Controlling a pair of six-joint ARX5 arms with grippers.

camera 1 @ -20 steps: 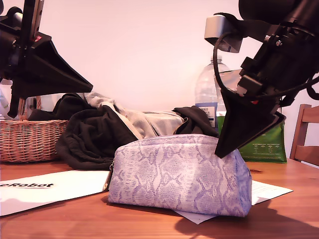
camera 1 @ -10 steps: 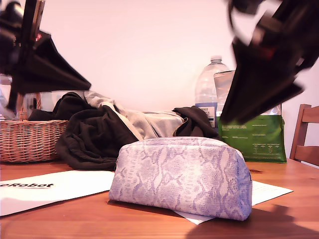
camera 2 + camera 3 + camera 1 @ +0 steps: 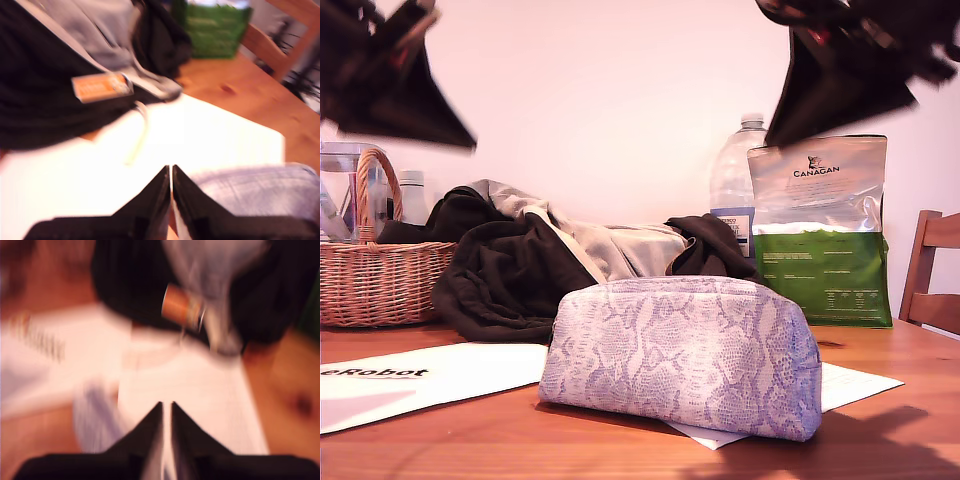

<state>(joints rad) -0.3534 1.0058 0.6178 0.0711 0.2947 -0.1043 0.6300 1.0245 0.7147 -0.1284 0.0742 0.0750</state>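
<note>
Pincers: my first pincer (image 3: 171, 172), jaws together, empty, over white paper (image 3: 210, 145), apart from the pouch (image 3: 250, 192); my second pincer (image 3: 166, 407), jaws together, empty, its view blurred. Pouch lies on the bench (image 3: 920, 360), lower centre of the exterior view, before dark clothes (image 3: 510, 270). Basket (image 3: 380, 280) at that view's left, green bag (image 3: 820, 250) at its right.

light: bright, washed-out pinkish | blur: both wrist views, arms smeared | shadows: soft on table (image 3: 920, 400)
</note>
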